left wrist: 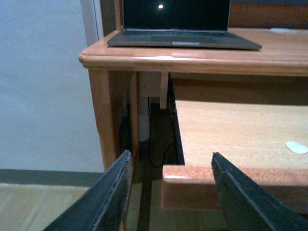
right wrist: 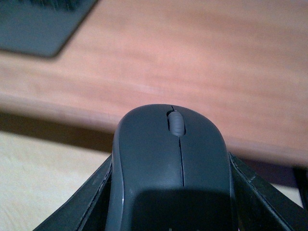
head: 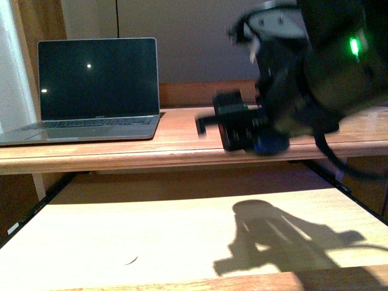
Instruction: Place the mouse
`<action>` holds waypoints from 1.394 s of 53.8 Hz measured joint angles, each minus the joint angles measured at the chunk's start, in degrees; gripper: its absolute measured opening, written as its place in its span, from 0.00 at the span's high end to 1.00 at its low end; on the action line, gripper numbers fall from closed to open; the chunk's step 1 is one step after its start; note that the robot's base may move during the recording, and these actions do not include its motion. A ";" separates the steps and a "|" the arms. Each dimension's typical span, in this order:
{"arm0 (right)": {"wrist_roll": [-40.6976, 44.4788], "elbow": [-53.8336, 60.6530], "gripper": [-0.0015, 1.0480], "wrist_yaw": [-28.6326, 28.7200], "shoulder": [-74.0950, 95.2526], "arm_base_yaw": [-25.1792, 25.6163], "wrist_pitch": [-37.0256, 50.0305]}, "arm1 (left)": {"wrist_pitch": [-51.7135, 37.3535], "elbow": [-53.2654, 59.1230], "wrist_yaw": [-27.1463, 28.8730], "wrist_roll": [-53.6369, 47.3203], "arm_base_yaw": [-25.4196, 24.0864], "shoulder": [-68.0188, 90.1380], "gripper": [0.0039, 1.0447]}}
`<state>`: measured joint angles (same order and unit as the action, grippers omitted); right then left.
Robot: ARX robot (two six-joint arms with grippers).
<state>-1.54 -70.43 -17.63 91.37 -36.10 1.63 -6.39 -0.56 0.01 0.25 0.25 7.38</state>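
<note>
1 mouse (right wrist: 171, 163) sits clamped in the right gripper (right wrist: 173, 197); left gripper (left wrist: 171, 155) spread, empty.

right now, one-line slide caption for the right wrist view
Dark mouse held between the right fingers, wooden desk and laptop corner beyond

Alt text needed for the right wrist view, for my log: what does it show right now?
A dark grey mouse, scroll wheel showing, is held in the right end effector. Beyond it lies the wooden desk top with a corner of the laptop on it, and a paler shelf lower down.
</note>
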 joint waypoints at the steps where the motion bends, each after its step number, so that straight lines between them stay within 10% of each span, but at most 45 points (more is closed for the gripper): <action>1: 0.00 -1.11 0.44 -0.09 0.28 -0.04 -0.28 | 2.43 0.00 -0.04 0.00 0.00 -1.77 0.57; 16: 0.59 -28.85 0.44 -3.23 17.29 -2.91 -8.94 | 6.29 0.00 0.00 0.00 0.00 -6.99 0.97; 32: 1.33 -46.62 0.44 -10.08 34.64 -5.44 -12.66 | 6.32 -0.02 0.00 -0.02 0.00 -7.02 0.98; 49: 2.51 -52.54 0.44 -19.69 42.45 -1.92 -11.34 | 6.32 0.00 0.00 0.00 0.00 -7.02 0.37; 58: 2.54 -48.83 0.17 -17.68 40.87 -1.38 -5.38 | 6.32 0.00 0.00 -0.02 0.00 -7.02 0.06; 75: -0.26 -26.84 0.07 -7.34 21.51 3.26 16.22 | 6.32 0.00 0.00 -0.02 0.00 -7.02 0.07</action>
<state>-1.80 -97.27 -24.97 112.88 -32.84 17.85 -0.08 -0.56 0.01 0.23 0.25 0.36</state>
